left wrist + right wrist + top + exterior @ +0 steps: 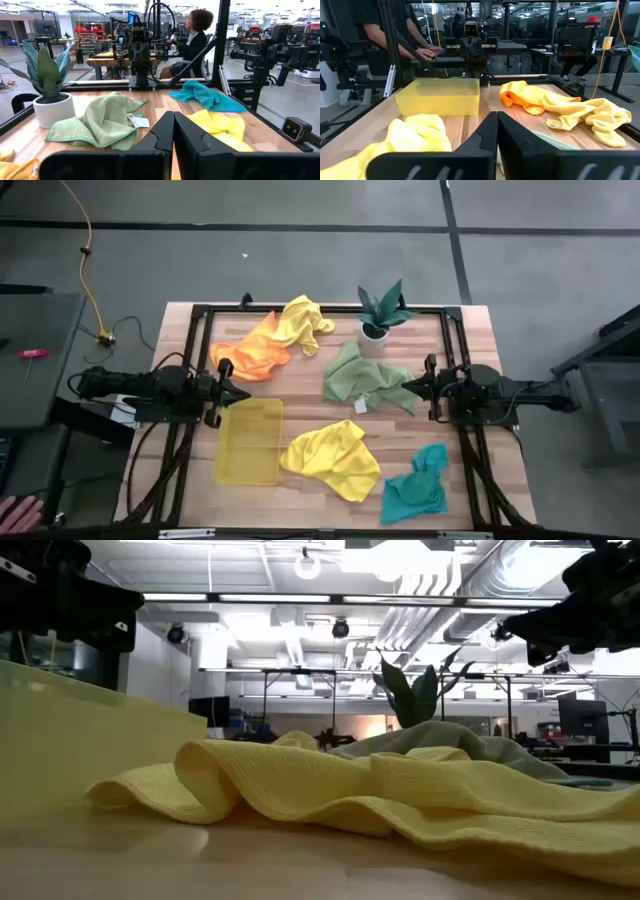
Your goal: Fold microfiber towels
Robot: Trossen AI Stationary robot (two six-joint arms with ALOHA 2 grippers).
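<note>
Bare wood is found between the left gripper (243, 393) and the right gripper (408, 387), both closed and level at opposite table edges. This central strip is narrowed on the far side by the green towel (365, 376), which lies just in front of the right gripper. The far edge is blocked by the orange towel (252, 354), a yellow towel (303, 323) and the upright potted plant (381, 312). The near half is occupied by the yellow tray (250, 441), a second yellow towel (334, 457) just beside it, and the teal towel (417, 485).
</note>
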